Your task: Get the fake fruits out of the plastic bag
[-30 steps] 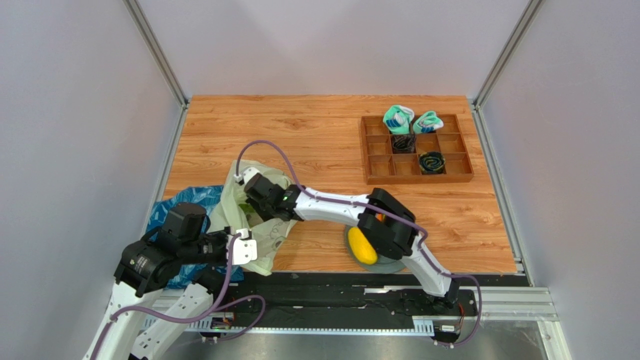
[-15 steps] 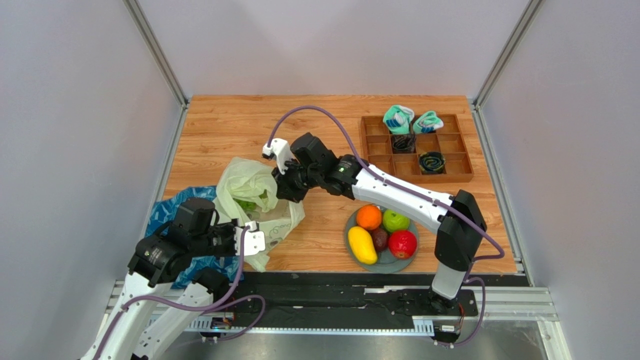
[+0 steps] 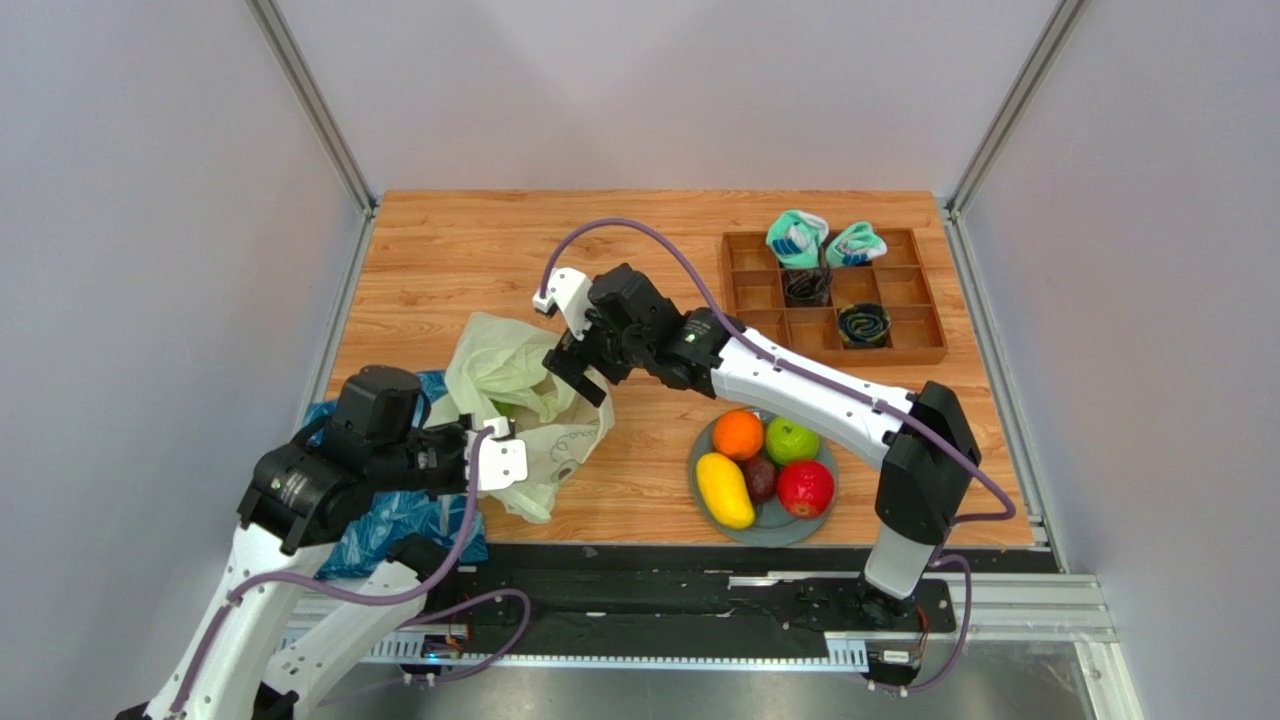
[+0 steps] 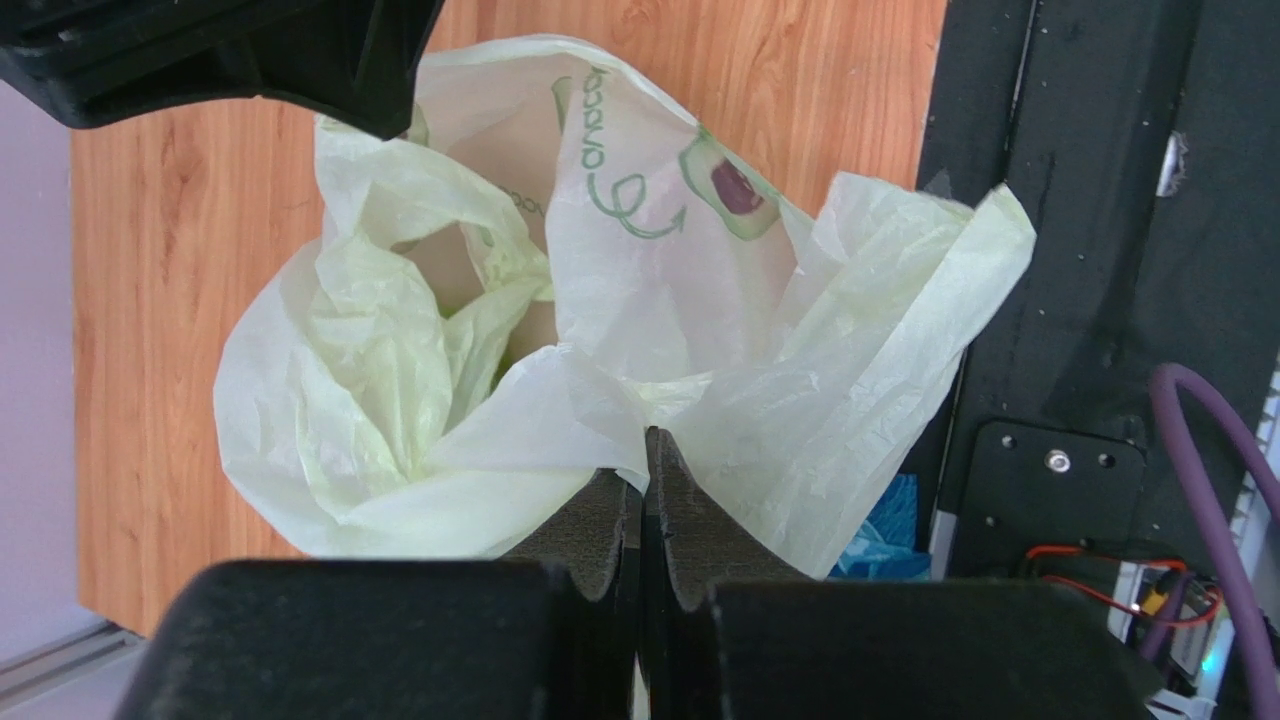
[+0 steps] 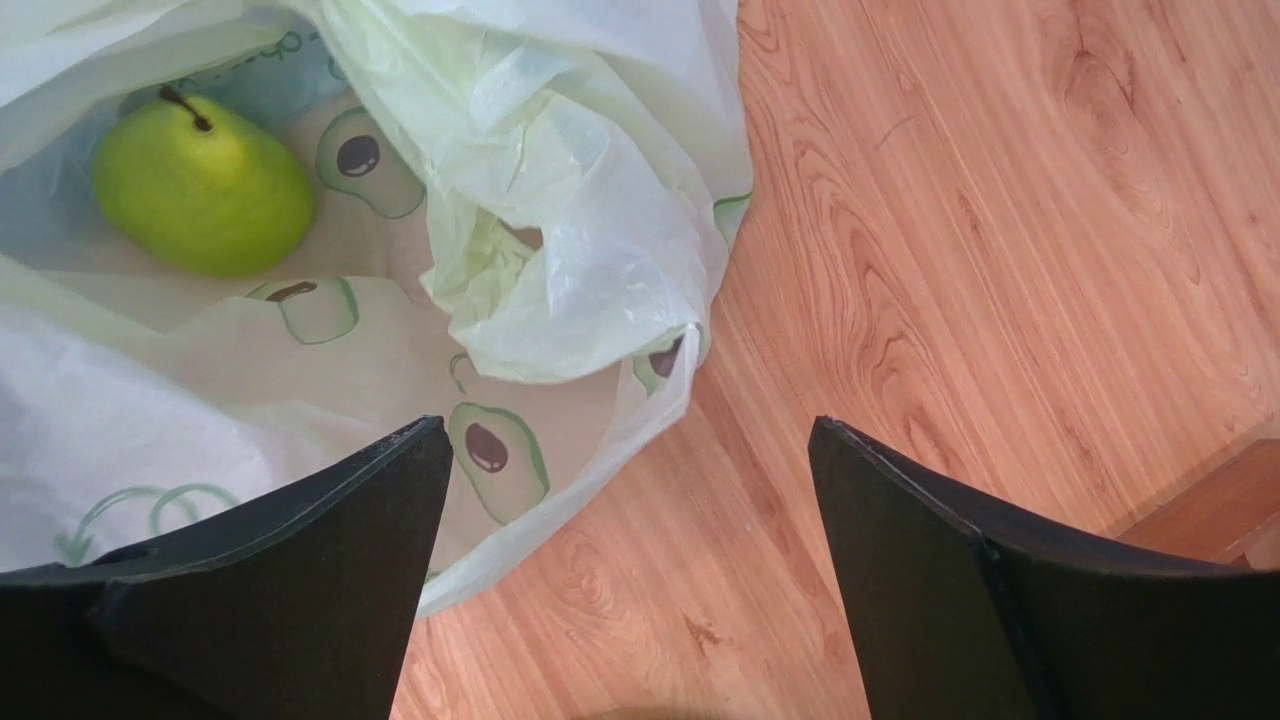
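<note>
Black mounting rail (image 3: pixel 676 578) runs along the near edge of the wooden table (image 3: pixel 451 255), with both arm bases on it. Just beyond it on the left lies a crumpled blue bag (image 3: pixel 376 518), partly under the left arm. The left gripper (image 3: pixel 504 458) is clenched on a fold of the plastic bag (image 3: pixel 519 383); in the left wrist view its fingers (image 4: pixel 601 518) are pressed together with the thin pale yellow-green film pinched between them, and the bag bulges away from them, its avocado print showing.

To the right of the bag, near the front edge, a grey plate (image 3: pixel 784 528) holds five fake fruits: a yellow mango (image 3: pixel 724 491) at the near left, a red apple (image 3: pixel 806 488) at the near right, a small dark fruit (image 3: pixel 762 477) between them, and an orange (image 3: pixel 738 435) and a green apple (image 3: pixel 792 441) on the far side.

The right gripper (image 3: pixel 579 375) hangs over the far right edge of the bag with its jaws spread wide and nothing between them. Its wrist camera looks down past both fingers at the bag's rim and bare wood beside it. A green pear (image 5: pixel 203 188) lies inside the bag, on the printed film.

Farthest back on the right, a wooden tray (image 3: pixel 917 323) with compartments holds two rolled teal-and-white socks (image 3: pixel 796 236) in its far row and dark coiled items (image 3: pixel 864 323) in two other compartments.
</note>
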